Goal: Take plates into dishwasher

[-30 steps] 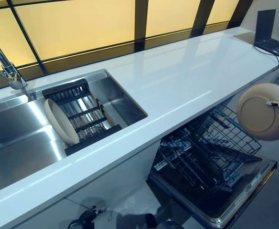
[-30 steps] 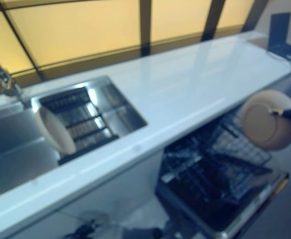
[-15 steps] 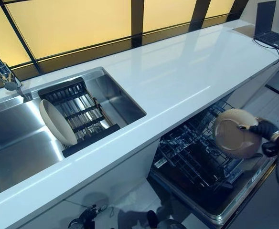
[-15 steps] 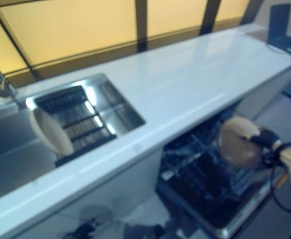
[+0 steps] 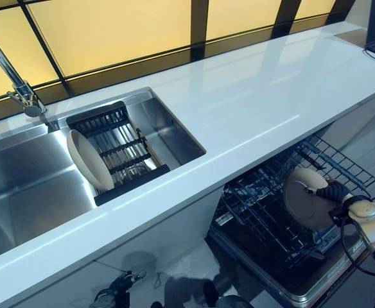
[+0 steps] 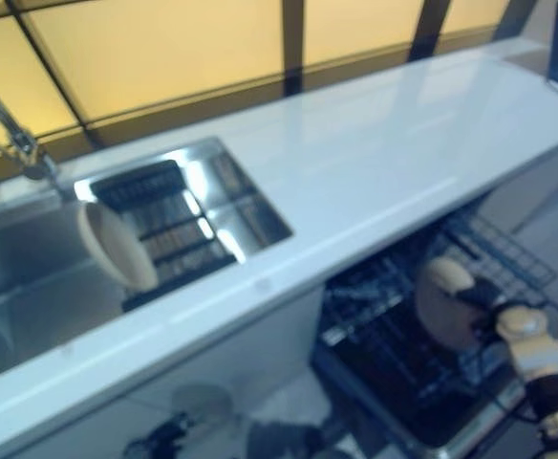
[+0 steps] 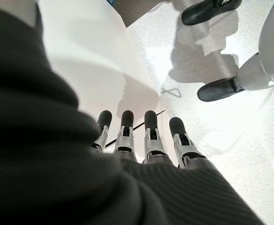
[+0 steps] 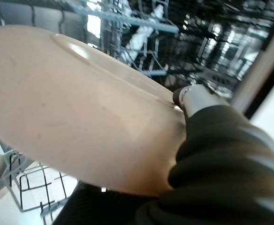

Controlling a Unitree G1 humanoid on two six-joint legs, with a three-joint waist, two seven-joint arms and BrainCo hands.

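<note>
My right hand [image 5: 334, 192] is shut on a beige plate [image 5: 306, 199] and holds it on edge, low in the wire rack [image 5: 264, 205] of the open dishwasher under the counter. The right wrist view shows the plate [image 8: 71, 112] close up with my thumb [image 8: 193, 96] on its rim and rack wires behind. A second beige plate [image 5: 90, 160] stands on edge in the black drying rack [image 5: 120, 151] in the steel sink [image 5: 20, 186]. My left hand [image 7: 141, 136] hangs by the white cabinet front, fingers straight, holding nothing.
The long white counter [image 5: 258, 96] runs above the dishwasher. A tap [image 5: 17, 86] stands behind the sink. The dishwasher door [image 5: 303, 282] lies open, sticking out over the floor. My own black feet [image 7: 216, 86] show on the floor in the left wrist view.
My right hand has brought the plate down from beside the counter's edge, leftward into the dishwasher rack. The camera has shifted a little. The plate in the sink has not moved.
</note>
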